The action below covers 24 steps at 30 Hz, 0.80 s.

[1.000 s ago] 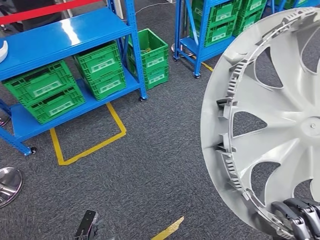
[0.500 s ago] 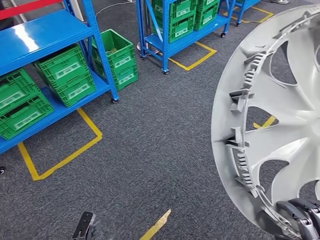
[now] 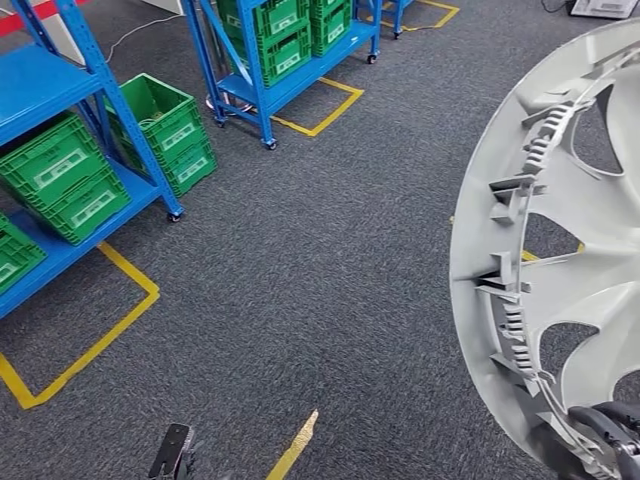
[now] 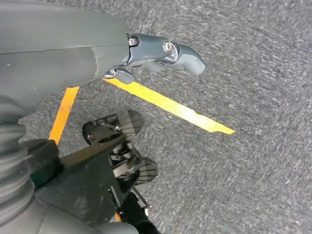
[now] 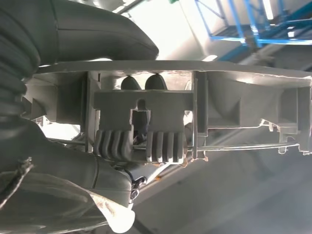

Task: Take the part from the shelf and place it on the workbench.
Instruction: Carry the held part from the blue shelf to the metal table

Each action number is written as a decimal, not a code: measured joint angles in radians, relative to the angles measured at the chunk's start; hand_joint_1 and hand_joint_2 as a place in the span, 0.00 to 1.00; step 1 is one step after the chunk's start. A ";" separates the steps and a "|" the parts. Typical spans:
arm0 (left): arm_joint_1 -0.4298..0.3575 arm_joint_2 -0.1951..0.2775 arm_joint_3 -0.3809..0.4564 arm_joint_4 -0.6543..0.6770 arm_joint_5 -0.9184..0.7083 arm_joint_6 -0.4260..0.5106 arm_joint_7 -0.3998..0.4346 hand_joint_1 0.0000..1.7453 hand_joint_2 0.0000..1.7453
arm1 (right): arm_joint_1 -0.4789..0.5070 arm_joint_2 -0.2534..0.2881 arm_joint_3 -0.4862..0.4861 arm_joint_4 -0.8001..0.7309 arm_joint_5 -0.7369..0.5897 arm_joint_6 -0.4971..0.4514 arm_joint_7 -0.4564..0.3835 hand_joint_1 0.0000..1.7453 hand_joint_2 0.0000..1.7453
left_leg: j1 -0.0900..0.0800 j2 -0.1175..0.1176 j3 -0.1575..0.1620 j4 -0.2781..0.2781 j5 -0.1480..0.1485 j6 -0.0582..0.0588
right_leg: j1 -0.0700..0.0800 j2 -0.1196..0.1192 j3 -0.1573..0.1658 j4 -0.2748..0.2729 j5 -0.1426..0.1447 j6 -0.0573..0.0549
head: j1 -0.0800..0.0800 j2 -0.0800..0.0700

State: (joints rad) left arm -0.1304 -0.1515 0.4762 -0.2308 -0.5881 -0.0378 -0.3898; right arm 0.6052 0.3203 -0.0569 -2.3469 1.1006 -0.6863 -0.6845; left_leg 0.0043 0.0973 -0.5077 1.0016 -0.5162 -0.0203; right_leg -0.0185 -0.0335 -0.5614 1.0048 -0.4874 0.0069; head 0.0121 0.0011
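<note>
Since the earlier frames my head view swings across the floor: the racks [image 3: 72, 120] slide toward the upper left, and the cover [image 3: 558, 270] shifts slightly right in the picture. This is camera motion, not motion of the racks.

My right hand [image 3: 611, 435] holds the cover, a pale grey wheel cover with curved spokes and ribbed clips along its inner rim. The cover stands nearly upright at the right of the head view, inner side toward me, above the grey carpet [image 3: 340, 270]. Dark fingers [image 3: 596, 420] wrap over its lower rim. In the right wrist view the hand [image 5: 73, 161] clamps the rim [image 5: 184, 83], with fingertips [image 5: 140, 83] visible behind a clip.

My left hand [image 4: 121, 73] hangs low above the carpet and holds nothing. Its fingers lie close together, slightly bent. Yellow tape [image 4: 165, 105] crosses the carpet beneath it.

Blue racks carry green crates [image 3: 64, 175] on their lower shelves. Yellow floor lines [image 3: 83, 345] mark the bays around them.
</note>
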 joint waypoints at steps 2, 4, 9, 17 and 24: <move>0.002 0.000 0.001 0.000 -0.002 0.001 -0.002 0.00 1.00 | 0.004 0.003 -0.003 0.005 -0.001 0.000 0.018 1.00 1.00 | 0.004 -0.057 -0.036 0.088 -0.063 -0.007 | -0.002 0.020 -0.006 -0.002 0.008 -0.014 | -0.003 0.000; 0.009 0.001 0.002 0.000 -0.006 0.002 -0.002 0.00 1.00 | 0.005 0.003 -0.006 0.011 0.003 0.000 0.040 1.00 1.00 | 0.005 -0.085 -0.096 0.226 -0.129 -0.005 | 0.001 0.046 -0.014 -0.002 0.013 -0.021 | -0.004 0.000; 0.015 0.003 0.008 0.000 -0.011 0.003 -0.004 0.00 1.00 | 0.010 0.003 -0.016 0.018 0.007 0.000 0.092 1.00 1.00 | 0.002 -0.130 -0.040 0.111 -0.026 0.020 | 0.009 0.117 -0.020 0.000 0.024 -0.019 | -0.004 0.000; 0.011 0.004 0.020 0.000 -0.017 0.006 -0.004 0.00 1.00 | 0.017 0.001 -0.035 0.027 0.005 0.000 0.135 1.00 1.00 | 0.004 -0.118 0.008 -0.034 0.023 0.045 | 0.006 0.095 -0.092 0.085 -0.012 0.019 | 0.001 0.000; 0.016 0.003 0.025 0.000 -0.018 0.009 -0.004 0.00 1.00 | 0.016 -0.005 -0.050 0.042 -0.002 0.000 0.164 1.00 1.00 | 0.002 -0.014 0.004 -0.030 0.020 0.037 | -0.012 0.003 -0.075 0.137 -0.040 0.048 | 0.007 0.000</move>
State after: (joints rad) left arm -0.1146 -0.1487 0.5007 -0.2308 -0.6061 -0.0290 -0.3941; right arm 0.6208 0.3153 -0.1069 -2.3052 1.0986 -0.6863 -0.5208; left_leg 0.0061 0.0831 -0.5039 0.9719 -0.4966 0.0164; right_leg -0.0300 -0.0309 -0.6367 1.1416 -0.5275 0.0552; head 0.0188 0.0011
